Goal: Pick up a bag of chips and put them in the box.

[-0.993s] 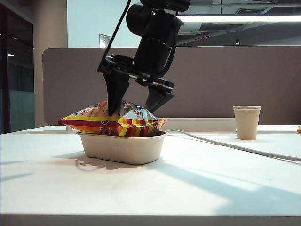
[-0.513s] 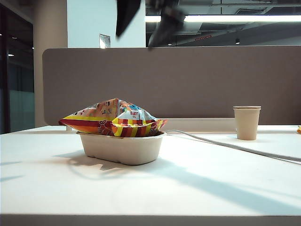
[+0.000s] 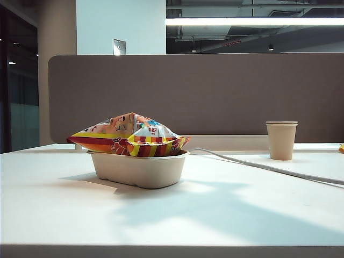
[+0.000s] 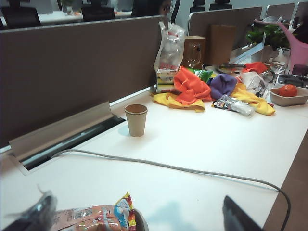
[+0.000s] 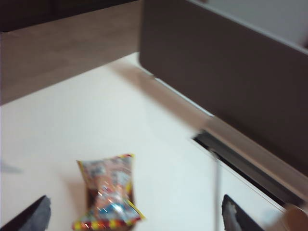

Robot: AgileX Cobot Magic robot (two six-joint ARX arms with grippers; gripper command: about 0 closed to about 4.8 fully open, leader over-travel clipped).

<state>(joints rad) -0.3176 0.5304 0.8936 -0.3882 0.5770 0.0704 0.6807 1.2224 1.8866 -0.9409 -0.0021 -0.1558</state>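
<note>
The bag of chips [image 3: 129, 135], striped red, yellow and orange, lies on top of the beige box [image 3: 138, 171] at the left of the table and overhangs its rim. Neither arm shows in the exterior view. In the left wrist view my left gripper [image 4: 137, 212] hangs open high above the bag of chips [image 4: 96, 216] and the box's rim [image 4: 141, 222], with nothing between its fingers. In the blurred right wrist view my right gripper [image 5: 135, 214] is also open and empty, far above the bag of chips [image 5: 108, 192].
A tan paper cup [image 3: 281, 140] stands at the back right, with a grey cable [image 3: 258, 165] running across the table past it. A brown divider [image 3: 193, 94] lines the back edge. Beyond the cup [image 4: 136, 120] lies a heap of cloths and packets [image 4: 207, 89].
The gripper that stood over the bag has risen up and out of the exterior view. The bag stays in the box, unmoved.
</note>
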